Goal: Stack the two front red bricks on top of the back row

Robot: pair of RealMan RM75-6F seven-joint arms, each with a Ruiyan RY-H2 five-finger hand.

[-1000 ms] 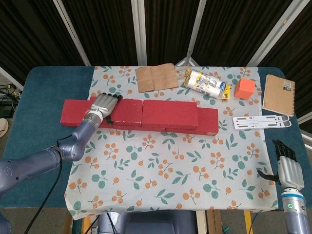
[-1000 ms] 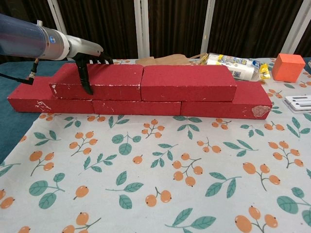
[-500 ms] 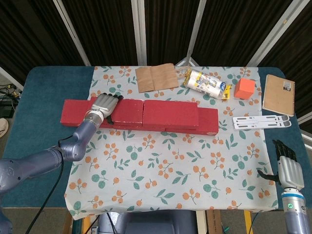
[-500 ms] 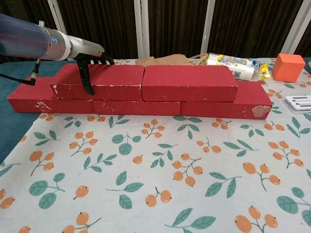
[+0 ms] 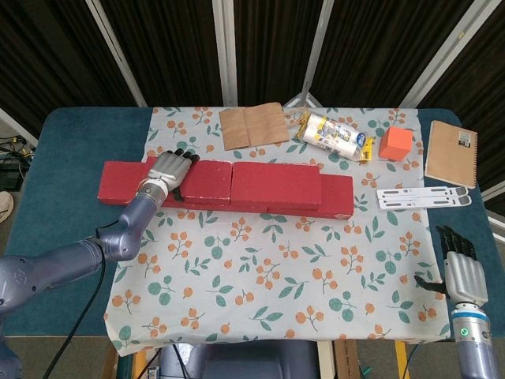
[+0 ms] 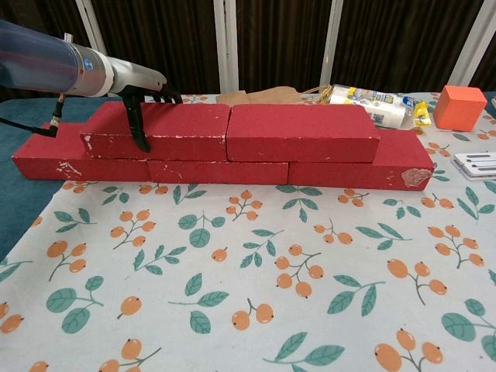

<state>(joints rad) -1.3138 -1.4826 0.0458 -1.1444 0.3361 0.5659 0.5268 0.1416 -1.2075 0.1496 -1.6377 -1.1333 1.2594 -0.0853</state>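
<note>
I saw the left hand (image 5: 168, 170) resting on the upper left brick (image 6: 159, 130), fingers over its top and thumb down its front face, letting go of it. The upper right brick (image 6: 302, 132) sat touching it, rightward of that hand, both atop the back row (image 6: 232, 170). The right hand (image 5: 463, 272) hovered apart, fingers spread, holding nothing.

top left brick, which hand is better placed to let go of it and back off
Left. The left hand is already letting go of the top left brick, thumb down its front face. The right hand hangs open at the table's near right corner, away from every brick.
</note>
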